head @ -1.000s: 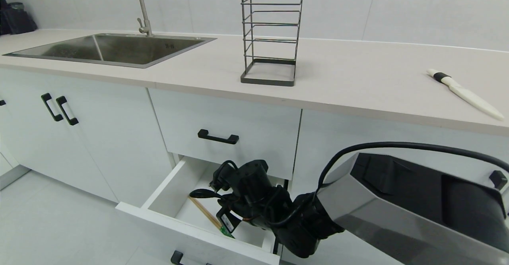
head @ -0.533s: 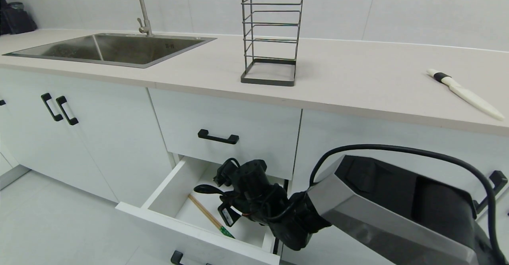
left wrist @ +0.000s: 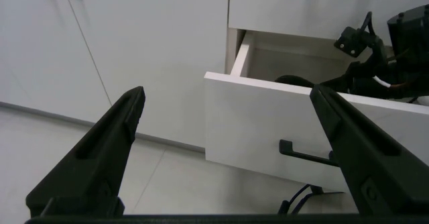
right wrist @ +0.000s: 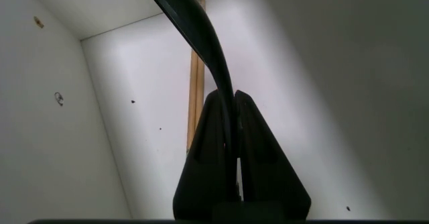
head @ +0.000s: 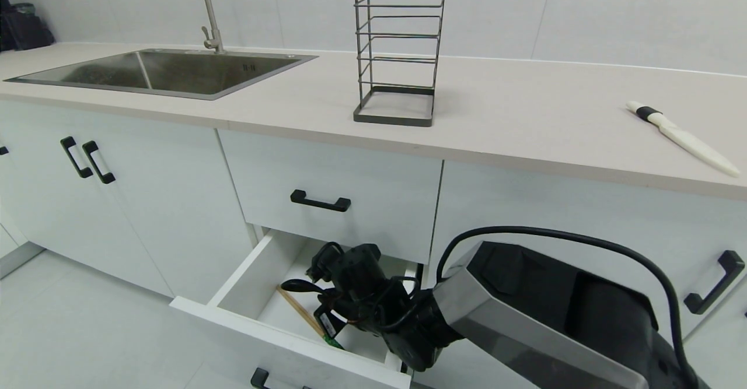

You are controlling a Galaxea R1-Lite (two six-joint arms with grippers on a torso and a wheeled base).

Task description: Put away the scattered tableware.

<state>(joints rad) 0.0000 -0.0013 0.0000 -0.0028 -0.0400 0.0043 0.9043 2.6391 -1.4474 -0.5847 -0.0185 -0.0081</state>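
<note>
Right jaws down inside the open lower drawer (head: 274,333), pinched shut on the handle of a black spoon (right wrist: 194,33). Spoon bowl out ahead of the jaws, toward the drawer's left wall; touching the drawer floor or not, cannot tell. Just beyond and below those jaws, flat on the white floor: wooden chopsticks (right wrist: 196,110), green at the end nearer the drawer front.

Left jaws spread wide, nothing between them, outside the drawer and facing its front panel and black handle (left wrist: 305,153), well apart from both.

High above the right jaws, on the counter (head: 525,115): a tall wire rack (head: 397,51), upright, almost straight overhead. Off to the right, a white knife (head: 680,137) with a black band, lying flat. Well off to the left, a steel sink (head: 157,71) with its faucet (head: 204,4).
</note>
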